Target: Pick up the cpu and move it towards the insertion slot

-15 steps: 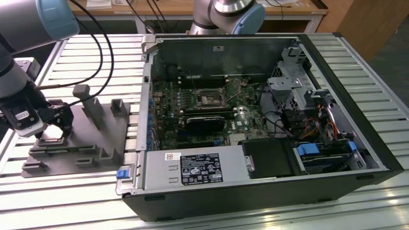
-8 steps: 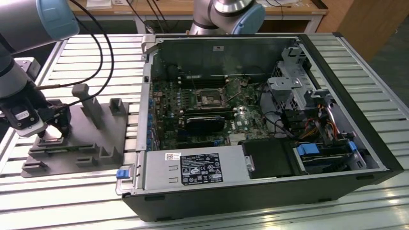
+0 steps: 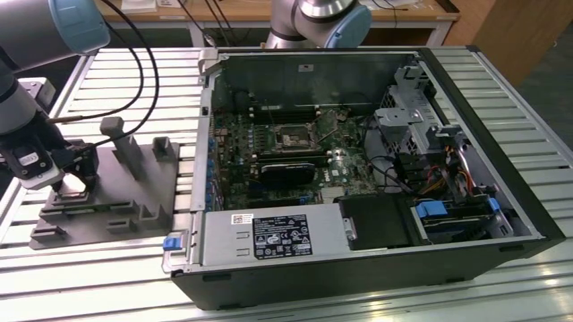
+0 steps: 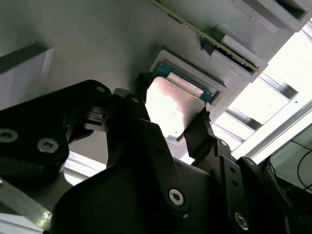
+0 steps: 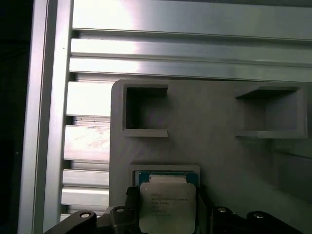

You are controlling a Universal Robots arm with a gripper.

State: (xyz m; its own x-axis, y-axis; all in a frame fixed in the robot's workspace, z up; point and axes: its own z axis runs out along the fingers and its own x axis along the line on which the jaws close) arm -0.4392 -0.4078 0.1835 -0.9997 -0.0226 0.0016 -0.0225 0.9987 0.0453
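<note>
A small flat square cpu (image 5: pixel 167 204) with a silvery-grey metal top is lying in a shallow square pocket (image 5: pixel 165 169) of a pale grey plastic fixture block (image 5: pixel 204 146), a teal strip showing along one of its edges. The black gripper (image 5: pixel 166 196) is straddling it, its dark fingers (image 5: pixel 131 207) pressing against two opposite sides of the chip. Two empty square recesses (image 5: pixel 145 109) are sitting further along the block. The block is resting on a table (image 5: pixel 185 48) of long ribbed aluminium slats, which are catching bright light.
</note>
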